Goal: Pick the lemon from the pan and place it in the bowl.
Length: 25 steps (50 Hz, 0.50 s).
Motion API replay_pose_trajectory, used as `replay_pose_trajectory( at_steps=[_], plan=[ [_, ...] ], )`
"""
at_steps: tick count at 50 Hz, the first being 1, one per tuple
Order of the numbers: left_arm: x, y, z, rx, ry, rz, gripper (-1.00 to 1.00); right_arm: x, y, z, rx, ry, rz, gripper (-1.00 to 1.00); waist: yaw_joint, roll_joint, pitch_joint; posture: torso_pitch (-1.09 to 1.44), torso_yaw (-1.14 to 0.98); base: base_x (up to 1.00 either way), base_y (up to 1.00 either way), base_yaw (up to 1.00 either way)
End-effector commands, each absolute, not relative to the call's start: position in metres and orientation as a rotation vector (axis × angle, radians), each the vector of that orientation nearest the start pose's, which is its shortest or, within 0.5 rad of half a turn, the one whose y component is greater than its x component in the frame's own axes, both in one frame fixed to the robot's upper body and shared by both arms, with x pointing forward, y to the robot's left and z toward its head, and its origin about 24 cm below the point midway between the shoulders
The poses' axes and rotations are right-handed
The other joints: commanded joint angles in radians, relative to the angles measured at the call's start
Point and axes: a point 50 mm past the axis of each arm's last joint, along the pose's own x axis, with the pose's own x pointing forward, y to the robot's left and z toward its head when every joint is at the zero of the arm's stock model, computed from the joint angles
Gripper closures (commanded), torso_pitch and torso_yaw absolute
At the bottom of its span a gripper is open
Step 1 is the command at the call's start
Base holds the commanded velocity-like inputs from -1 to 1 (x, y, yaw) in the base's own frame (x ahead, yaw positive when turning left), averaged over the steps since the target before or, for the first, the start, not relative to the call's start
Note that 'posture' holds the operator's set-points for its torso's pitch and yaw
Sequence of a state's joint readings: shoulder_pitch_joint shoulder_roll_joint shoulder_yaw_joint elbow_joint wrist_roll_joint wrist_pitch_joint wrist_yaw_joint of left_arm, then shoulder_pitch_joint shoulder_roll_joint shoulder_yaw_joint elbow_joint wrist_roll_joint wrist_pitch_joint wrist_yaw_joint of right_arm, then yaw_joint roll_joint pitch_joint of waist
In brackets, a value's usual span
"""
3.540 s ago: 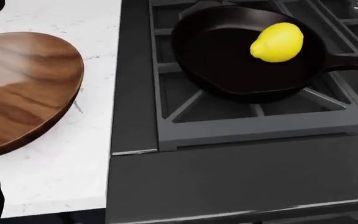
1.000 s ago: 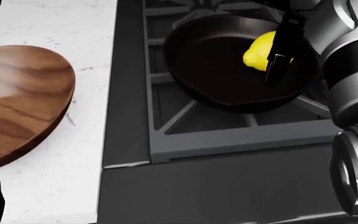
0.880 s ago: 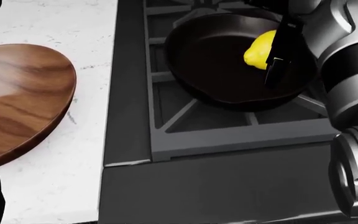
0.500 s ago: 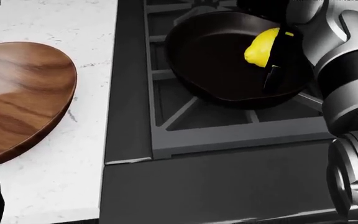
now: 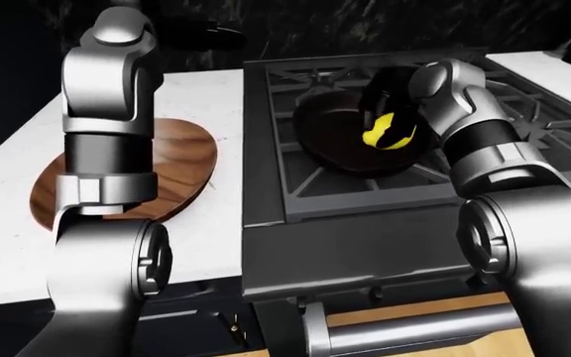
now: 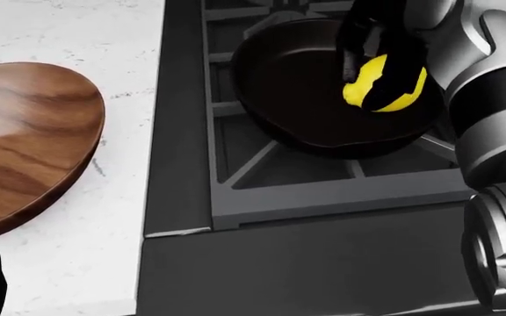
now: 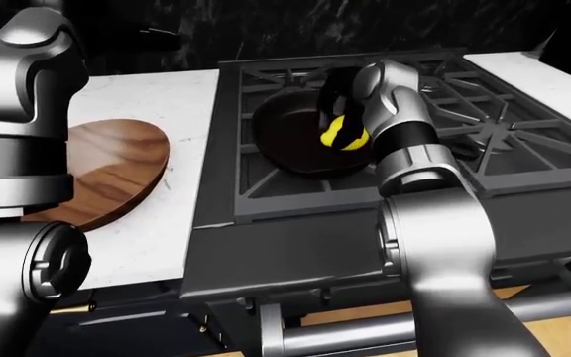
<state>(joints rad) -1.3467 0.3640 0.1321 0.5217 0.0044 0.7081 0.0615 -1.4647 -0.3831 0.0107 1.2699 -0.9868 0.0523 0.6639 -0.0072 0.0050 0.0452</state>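
Where half a second ago one finger stood beside it, the lemon (image 6: pixel 383 84) is now wrapped by the right hand (image 6: pixel 378 60) in the pan (image 6: pixel 280 92); lifting toward the bowl (image 6: pixel 33 131) seems next.

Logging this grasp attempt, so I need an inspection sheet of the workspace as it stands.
Surface: white counter beside a dark stove.
Job's things: lemon in the black pan; wooden bowl on the counter, nothing in it.
Clutter: nothing seen.
Grippers: right hand has its fingers wrapped round the lemon; left hand in view at the top left, its arm raised.
Cables: nothing seen.
Surroundings: dark backsplash; oven handle below.
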Motion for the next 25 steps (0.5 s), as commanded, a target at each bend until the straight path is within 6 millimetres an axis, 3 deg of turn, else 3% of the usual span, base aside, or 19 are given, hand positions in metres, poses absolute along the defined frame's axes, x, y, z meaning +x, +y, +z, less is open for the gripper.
replay_pose_trajectory(
  at_steps=[1,8,25],
  plan=[
    [0.383,0.175,0.363,0.172,-0.243,0.169,-1.0,0.425,-0.169,0.288,-1.277,0.219,0.31,1.0,0.0,-0.001,-0.035,0.0,0.0,0.0,0.0,0.0],
    [0.383,0.175,0.363,0.169,-0.244,0.17,-1.0,0.425,-0.167,0.294,-1.282,0.203,0.305,1.0,-0.001,0.001,-0.033,0.0,0.0,0.0,0.0,0.0],
    [0.379,0.182,0.368,0.187,-0.253,0.184,-1.0,0.415,-0.16,0.351,-1.252,0.046,0.245,1.0,-0.003,0.003,-0.025,0.0,0.0,0.0,0.0,0.0]
  ],
)
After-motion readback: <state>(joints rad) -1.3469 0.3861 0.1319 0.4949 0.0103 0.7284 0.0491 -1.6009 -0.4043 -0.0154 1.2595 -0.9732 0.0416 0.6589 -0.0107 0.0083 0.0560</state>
